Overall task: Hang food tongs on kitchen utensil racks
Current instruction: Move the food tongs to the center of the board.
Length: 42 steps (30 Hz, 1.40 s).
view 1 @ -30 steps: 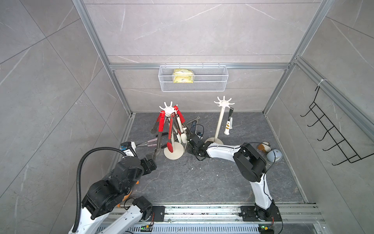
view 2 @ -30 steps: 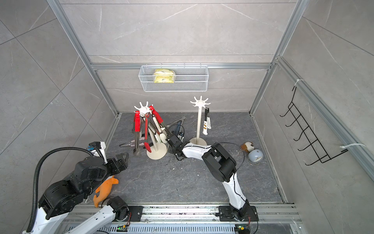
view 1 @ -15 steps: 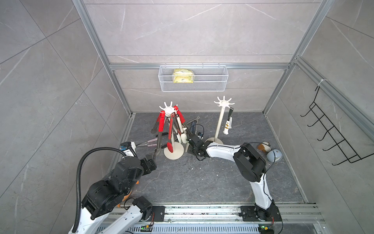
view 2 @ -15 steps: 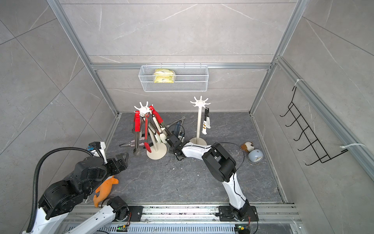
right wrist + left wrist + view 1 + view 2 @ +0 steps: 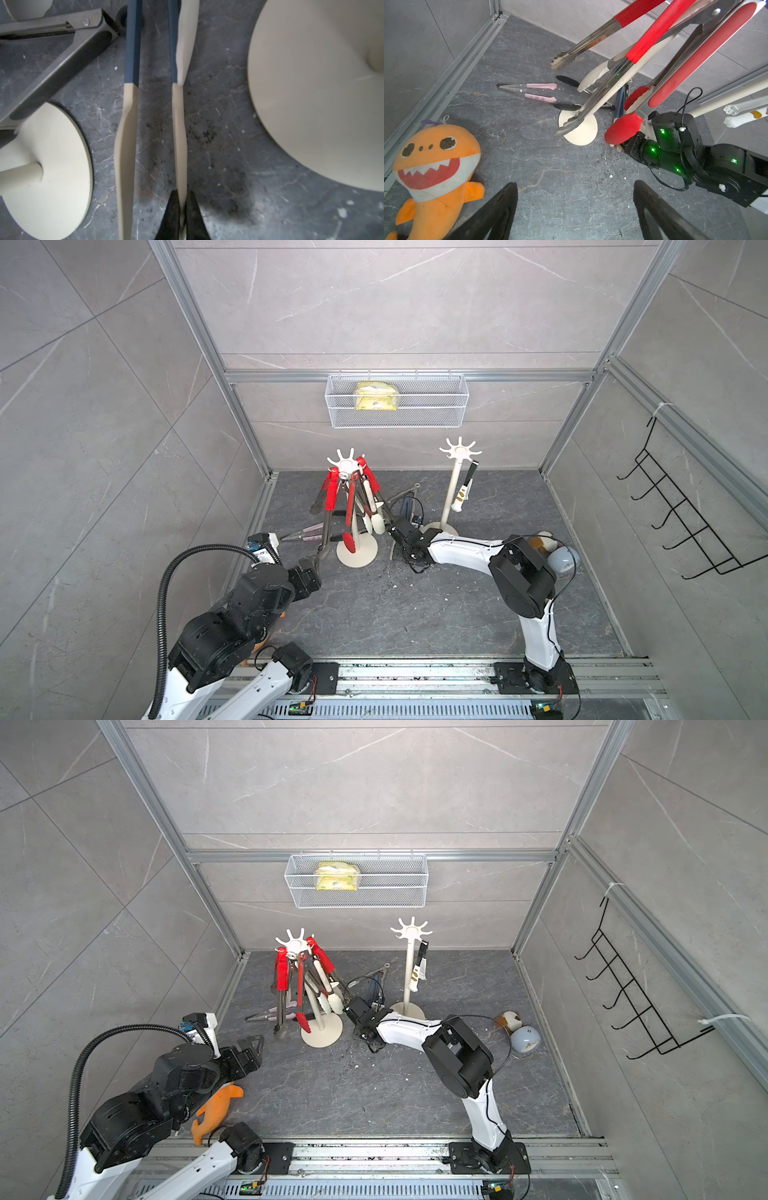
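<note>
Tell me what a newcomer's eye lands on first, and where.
The red-handled tongs crowding the rack toward the back left stand out first, against the second rack beside it with a single pair. Next, the orange shark plush grinning on the floor by the left arm. Between the rack bases, the right gripper has its jaws shut on one arm of the blue-and-cream tongs.

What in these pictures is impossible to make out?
- Right wrist view: blue-handled tongs run off the top edge, hinge unseen; the shut jaws cover one tip.
- In a top view the left arm hides part of the orange plush toy.
- Both top views: print on the yellow packet, too small behind the wire basket mesh.
</note>
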{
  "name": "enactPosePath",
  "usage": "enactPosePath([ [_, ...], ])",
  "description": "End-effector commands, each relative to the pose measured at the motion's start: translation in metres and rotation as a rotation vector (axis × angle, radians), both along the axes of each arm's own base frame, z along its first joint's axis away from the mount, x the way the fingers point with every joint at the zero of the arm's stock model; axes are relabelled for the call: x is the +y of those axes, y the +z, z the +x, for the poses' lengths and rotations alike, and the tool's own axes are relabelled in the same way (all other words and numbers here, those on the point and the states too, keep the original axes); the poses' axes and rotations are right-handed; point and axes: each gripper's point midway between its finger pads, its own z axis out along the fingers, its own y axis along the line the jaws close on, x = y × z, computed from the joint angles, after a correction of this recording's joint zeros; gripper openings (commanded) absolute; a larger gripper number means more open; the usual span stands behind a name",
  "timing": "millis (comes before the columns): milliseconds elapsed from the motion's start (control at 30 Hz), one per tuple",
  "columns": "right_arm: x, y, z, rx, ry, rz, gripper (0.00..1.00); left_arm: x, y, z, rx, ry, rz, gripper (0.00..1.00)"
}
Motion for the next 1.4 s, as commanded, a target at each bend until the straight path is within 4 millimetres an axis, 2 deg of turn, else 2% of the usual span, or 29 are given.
enactPosePath([
  [0, -0.017, -0.005, -0.034, 0.096, 0.004, -0.042, 0.00, 0.001, 0.004, 0.001, -0.023, 0.015, -0.022, 0.89],
  [367, -0.040, -0.006, -0.080, 0.190, -0.007, -0.019, 0.00, 0.002, -0.001, 0.000, -0.012, 0.023, -0.028, 0.88],
  [567, -0.043, -0.003, -0.101, 0.225, 0.021, -0.003, 0.00, 0.003, -0.002, 0.000, -0.007, 0.025, -0.027, 0.88],
  [833, -0.050, 0.006, -0.132, 0.239, 0.162, -0.046, 0.00, 0.000, -0.004, 0.002, -0.004, 0.026, -0.029, 0.87],
  [933, -0.055, 0.017, -0.136, 0.209, 0.236, -0.085, 0.00, -0.002, -0.005, 0.004, -0.001, 0.020, -0.033, 0.87],
  [1033, -0.065, 0.026, -0.137, 0.180, 0.322, -0.146, 0.00, -0.006, -0.006, 0.005, 0.006, 0.010, -0.032, 0.86],
  [1167, -0.084, 0.029, -0.144, 0.165, 0.448, -0.238, 0.00, -0.009, -0.005, 0.006, 0.004, -0.005, -0.036, 0.86],
  [1367, -0.116, 0.020, -0.149, 0.139, 0.631, -0.421, 0.00, -0.019, -0.001, 0.011, -0.026, -0.045, -0.053, 0.86],
])
